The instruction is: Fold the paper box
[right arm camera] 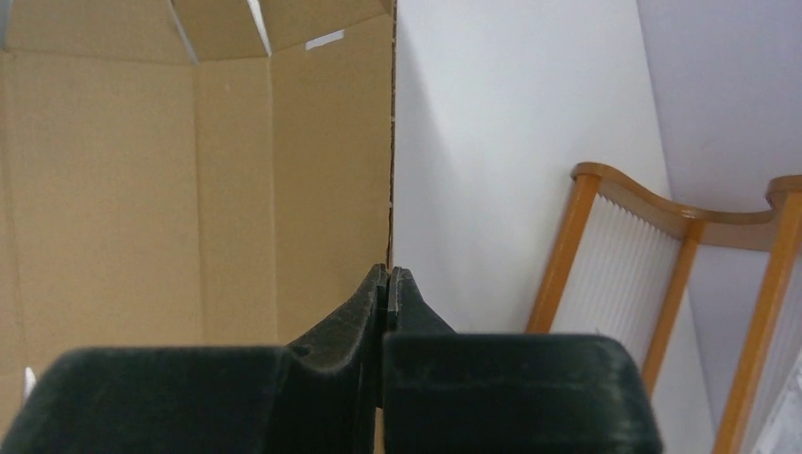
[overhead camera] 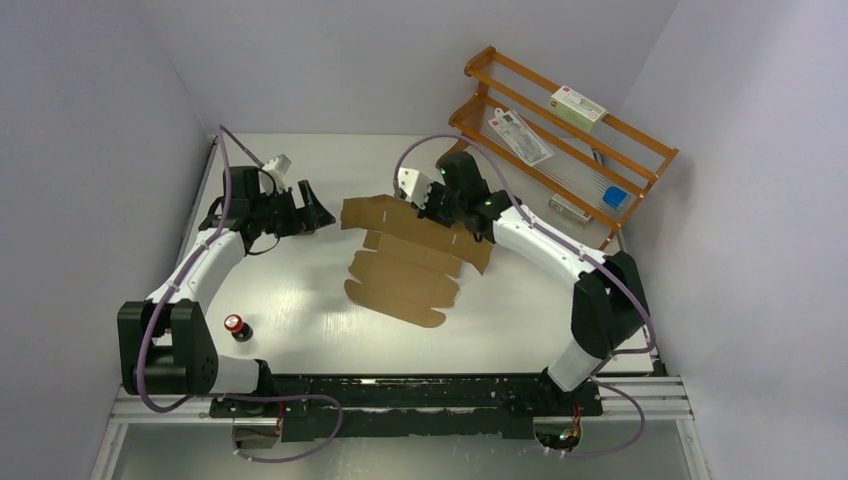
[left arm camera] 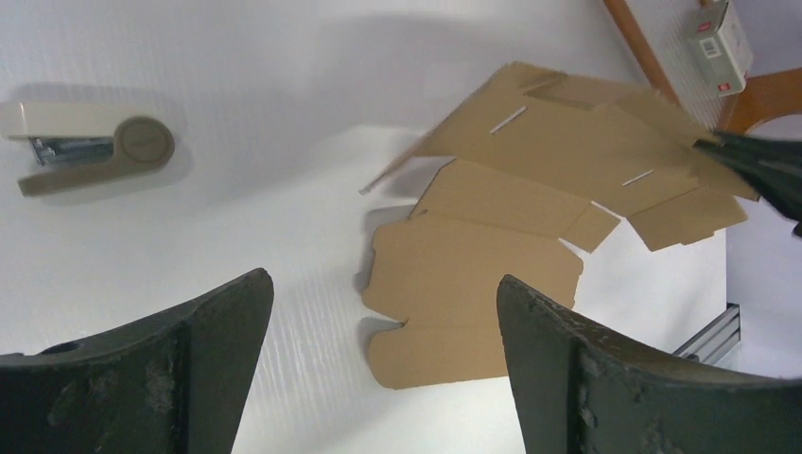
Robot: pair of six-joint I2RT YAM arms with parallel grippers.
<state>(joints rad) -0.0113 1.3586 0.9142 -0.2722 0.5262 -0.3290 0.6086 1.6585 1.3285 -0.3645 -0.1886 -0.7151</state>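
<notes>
In the overhead view, the paper box (overhead camera: 405, 265) lies at the middle of the table (overhead camera: 300, 340) as a creased, unfolded brown sheet. Its far panel is tilted up off the surface toward the upper centre of the frame. The right gripper (overhead camera: 438, 205) sits at that raised far edge. The left gripper (overhead camera: 318, 213) hangs to the left of the sheet, just apart from it. A wooden rack (overhead camera: 600, 150) carrying white packages (overhead camera: 522, 135) fills the upper right, and a small red-capped item (overhead camera: 237, 327) stands at lower left.

In the left wrist view, the jaws are spread wide with nothing between them. The sheet lies beyond them at centre and right, its near panels flat and the far one angled up. A stapler (left arm camera: 95, 151) rests on the table at upper left.

In the right wrist view, the jaws are pressed together, pinching the cardboard's edge, which runs straight up the frame from the tips. Brown panels fill the left half, and the rack shows at lower right.

The task looks to be at its first fold, with one panel being raised along a crease and no walls formed yet. The next move probably calls for the left gripper to pin the flat panels down while the right one turns its panel upright. The thin edge grip could slip.
</notes>
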